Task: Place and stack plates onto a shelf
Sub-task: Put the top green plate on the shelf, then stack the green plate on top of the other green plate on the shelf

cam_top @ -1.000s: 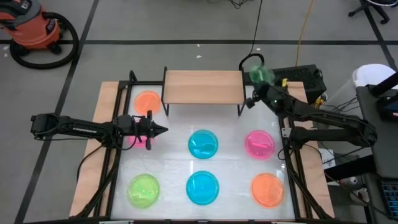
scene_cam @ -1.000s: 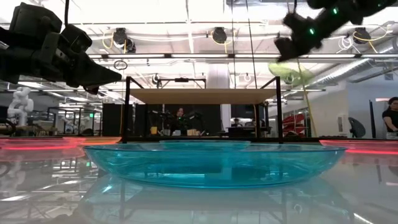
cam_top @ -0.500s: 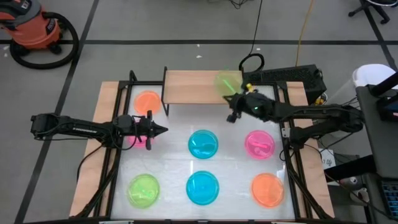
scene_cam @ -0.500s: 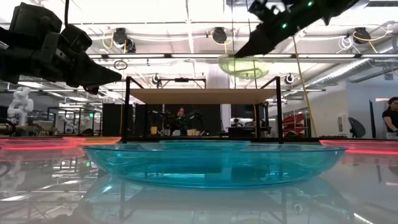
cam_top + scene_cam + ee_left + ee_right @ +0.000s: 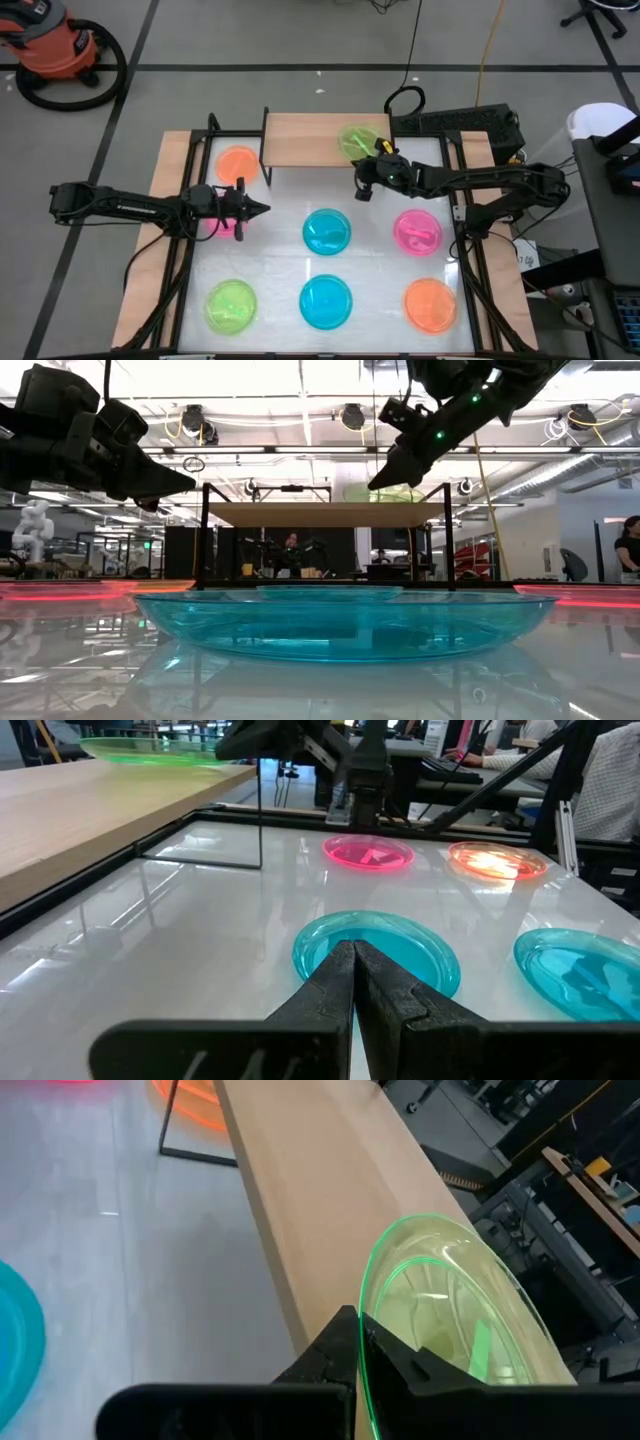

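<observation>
— So, where is your green plate (image 5: 357,140) relative to the right gripper (image 5: 372,160)?

— Its fingers are pinched onto the plate's rim. You hold it over the right end of the shelf (image 5: 310,139); the plate extends away from the fingertips, above the wooden board.

— And your left gripper (image 5: 262,209)?

— It hangs over the table's left side near a pink plate (image 5: 215,224), fingers pressed together, holding nothing. Two blue plates (image 5: 327,231) lie in the middle.

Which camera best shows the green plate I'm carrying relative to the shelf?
The high view: the green plate sits over the shelf's right end, held by the right gripper. The low view shows it just above the board; the right wrist shows the pinched rim; the left wrist shows it edge-on.
</observation>
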Tool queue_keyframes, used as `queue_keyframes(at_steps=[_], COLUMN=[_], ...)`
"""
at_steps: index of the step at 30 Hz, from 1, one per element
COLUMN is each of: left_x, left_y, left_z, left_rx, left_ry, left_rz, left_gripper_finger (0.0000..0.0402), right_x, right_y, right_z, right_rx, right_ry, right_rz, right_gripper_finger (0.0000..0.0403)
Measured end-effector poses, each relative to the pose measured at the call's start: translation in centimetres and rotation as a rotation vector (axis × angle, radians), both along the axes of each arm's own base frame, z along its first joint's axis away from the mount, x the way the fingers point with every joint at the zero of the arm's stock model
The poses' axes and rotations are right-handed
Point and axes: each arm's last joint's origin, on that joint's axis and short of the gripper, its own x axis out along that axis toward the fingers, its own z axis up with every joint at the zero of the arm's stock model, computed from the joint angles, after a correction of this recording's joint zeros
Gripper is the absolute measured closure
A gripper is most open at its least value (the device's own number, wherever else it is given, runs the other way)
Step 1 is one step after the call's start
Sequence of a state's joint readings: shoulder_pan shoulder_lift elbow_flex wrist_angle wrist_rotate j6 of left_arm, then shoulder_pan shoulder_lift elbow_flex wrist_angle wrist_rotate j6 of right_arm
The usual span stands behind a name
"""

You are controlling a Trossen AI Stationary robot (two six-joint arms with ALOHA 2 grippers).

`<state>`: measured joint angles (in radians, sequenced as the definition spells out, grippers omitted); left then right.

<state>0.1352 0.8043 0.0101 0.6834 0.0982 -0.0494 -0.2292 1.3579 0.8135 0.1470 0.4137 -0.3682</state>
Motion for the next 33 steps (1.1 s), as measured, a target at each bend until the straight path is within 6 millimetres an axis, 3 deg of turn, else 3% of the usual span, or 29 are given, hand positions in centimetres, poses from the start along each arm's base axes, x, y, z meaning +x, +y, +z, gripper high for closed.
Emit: queue_keyframes(at_steps=[11, 20, 26, 33], left_x=[0.0, 0.0, 0.0, 0.0], left_y=[0.0, 0.0, 0.0, 0.0], left_z=[0.0, 0.0, 0.0, 0.2], left_rx=[0.000, 0.000, 0.000, -0.015], left_ry=[0.000, 0.001, 0.001, -0.021], left_rz=[0.000, 0.000, 0.000, 0.002], left_gripper_finger=[0.0389, 0.0389, 0.0389, 0.0389], right_x=[0.0, 0.0, 0.0, -2.2], right_y=[-0.1, 0.2, 1.8, 4.9], right_z=[0.0, 0.3, 1.9, 5.7], right_rx=[0.021, 0.040, 0.030, 0.008], right_ry=[-0.015, -0.032, -0.128, -0.264], right_rz=[0.012, 0.059, 0.144, 0.251], right_gripper_finger=[0.0396, 0.0320, 0.0266, 0.0251])
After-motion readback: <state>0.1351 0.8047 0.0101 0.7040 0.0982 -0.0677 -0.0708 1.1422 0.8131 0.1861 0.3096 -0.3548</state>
